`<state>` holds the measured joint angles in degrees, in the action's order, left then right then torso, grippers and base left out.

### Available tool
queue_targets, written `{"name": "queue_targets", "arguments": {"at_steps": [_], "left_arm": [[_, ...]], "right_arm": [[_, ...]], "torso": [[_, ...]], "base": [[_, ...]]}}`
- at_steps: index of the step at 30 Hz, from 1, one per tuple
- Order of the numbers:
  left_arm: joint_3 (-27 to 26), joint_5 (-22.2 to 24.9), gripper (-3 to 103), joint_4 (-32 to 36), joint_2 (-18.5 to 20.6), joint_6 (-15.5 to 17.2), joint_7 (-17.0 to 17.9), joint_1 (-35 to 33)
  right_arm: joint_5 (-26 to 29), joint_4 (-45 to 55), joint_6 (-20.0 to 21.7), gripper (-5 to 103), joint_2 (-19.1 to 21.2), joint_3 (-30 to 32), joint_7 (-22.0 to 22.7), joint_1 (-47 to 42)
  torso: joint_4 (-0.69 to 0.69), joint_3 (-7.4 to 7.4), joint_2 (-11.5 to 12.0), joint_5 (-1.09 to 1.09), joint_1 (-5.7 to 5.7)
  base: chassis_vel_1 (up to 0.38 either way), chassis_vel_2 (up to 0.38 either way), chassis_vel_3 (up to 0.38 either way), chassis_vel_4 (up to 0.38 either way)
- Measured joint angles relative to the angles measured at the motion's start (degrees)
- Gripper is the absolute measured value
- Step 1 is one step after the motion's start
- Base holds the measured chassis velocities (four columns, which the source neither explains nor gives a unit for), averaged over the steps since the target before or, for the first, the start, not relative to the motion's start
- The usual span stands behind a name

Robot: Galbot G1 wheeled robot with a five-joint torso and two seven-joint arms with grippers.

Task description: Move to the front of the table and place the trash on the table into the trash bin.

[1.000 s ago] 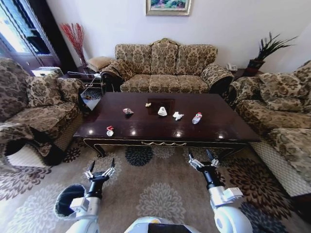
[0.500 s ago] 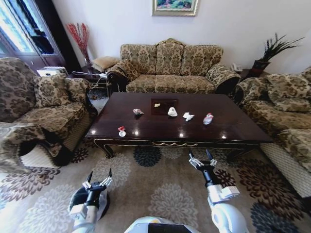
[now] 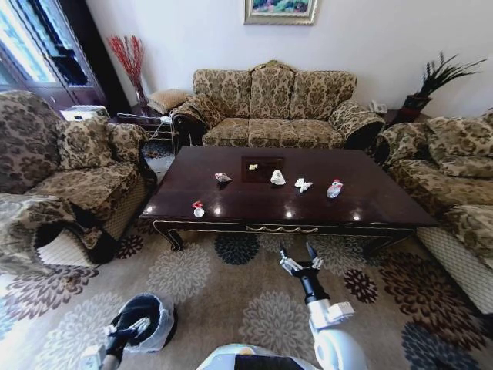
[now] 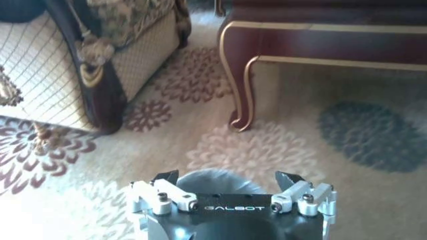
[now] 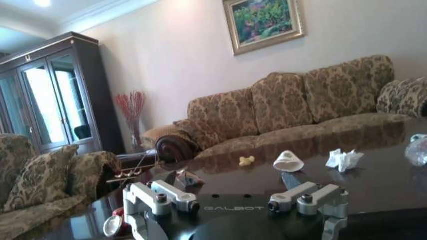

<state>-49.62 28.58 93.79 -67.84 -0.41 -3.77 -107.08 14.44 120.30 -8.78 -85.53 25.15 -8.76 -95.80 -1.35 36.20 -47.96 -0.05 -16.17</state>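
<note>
The dark glossy table (image 3: pixel 370 202) stands ahead of me. On it lies the trash: a crushed red-white can (image 3: pixel 198 208) near the front left, a crumpled wrapper (image 3: pixel 223 178), a yellowish scrap (image 3: pixel 253 166), a white cup (image 3: pixel 277 178), a tissue (image 3: pixel 303 185) and a red-capped bottle (image 3: pixel 334 189). The bag-lined trash bin (image 3: pixel 158 333) sits on the carpet at my lower left. My left gripper (image 3: pixel 132 330) hangs low over the bin, open (image 4: pixel 227 178) and empty. My right gripper (image 3: pixel 300 264) is open over the carpet short of the table's front edge, facing the cup (image 5: pixel 288 161) and tissue (image 5: pixel 344 159).
Patterned sofas stand on three sides: one behind the table (image 3: pixel 269 104), one left (image 3: pixel 69 166), one right (image 3: pixel 454 177). A curved table leg (image 4: pixel 243 100) stands near the left sofa's corner (image 4: pixel 100 75). Patterned carpet (image 3: pixel 231 301) lies between me and the table.
The whole view has shifted, so the camera has moved and the table sits further right. My left arm has dropped low over the bin. My right gripper has shifted left.
</note>
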Motion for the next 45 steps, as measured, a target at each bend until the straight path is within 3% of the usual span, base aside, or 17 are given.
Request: {"name": "queue_targets", "arguments": {"at_steps": [2,6,10,14,18,29,37,45], "left_arm": [[0.2,-0.1,98,-2.9,1.3,-0.5,-0.6,1.4],[1.7,-0.7,98,-15.3,7.1,-3.0,-4.6,6.6],[2.4,-1.8,98,-21.2,9.1,-4.1,-7.3,9.2],[3.4,-4.6,98,-31.5,11.4,-5.8,-14.9,14.8],[3.9,-6.4,98,-35.8,11.8,-6.0,-18.8,18.4],[4.5,-12.0,98,-48.7,13.4,-9.2,-23.0,26.2],[4.6,-13.8,98,-58.9,13.8,-10.9,-28.8,32.1],[5.6,-14.1,98,-62.2,12.9,-8.1,-31.0,36.0]], "right_arm": [[0.0,-0.5,0.0,100,0.0,0.0,0.0,0.3],[0.4,-1.4,0.2,100,0.3,0.1,0.4,0.4],[0.6,-1.9,0.2,100,0.2,0.3,0.5,0.4],[0.6,-2.8,0.2,100,-0.6,0.6,1.0,0.3],[0.5,-4.3,-0.7,100,-0.7,0.9,2.6,0.4],[0.6,-5.2,-2.1,100,-0.5,2.2,3.8,-1.1],[0.3,-5.5,-2.9,100,-0.6,2.6,4.0,-1.9],[0.1,-6.5,-3.7,100,-0.5,3.4,4.1,-2.6]], "torso": [[0.0,0.0,0.0,0.01,0.0],[0.03,0.0,0.0,0.03,0.0],[-0.01,0.0,0.0,0.03,0.0],[0.01,0.0,0.0,0.04,0.0],[0.01,0.0,0.0,0.04,0.01],[-0.01,0.0,0.0,0.04,0.0],[0.0,0.0,0.0,0.05,0.0],[0.01,0.0,0.0,0.06,0.0]], "base": [[0.0,0.0,0.0,0.0],[0.0,0.0,0.0,0.0],[0.0,0.0,0.0,0.0],[0.0,0.0,0.0,0.0],[0.0,0.0,0.0,0.0],[0.0,0.0,0.0,0.0],[0.0,0.0,0.0,0.0],[0.0,0.0,0.0,0.0]]}}
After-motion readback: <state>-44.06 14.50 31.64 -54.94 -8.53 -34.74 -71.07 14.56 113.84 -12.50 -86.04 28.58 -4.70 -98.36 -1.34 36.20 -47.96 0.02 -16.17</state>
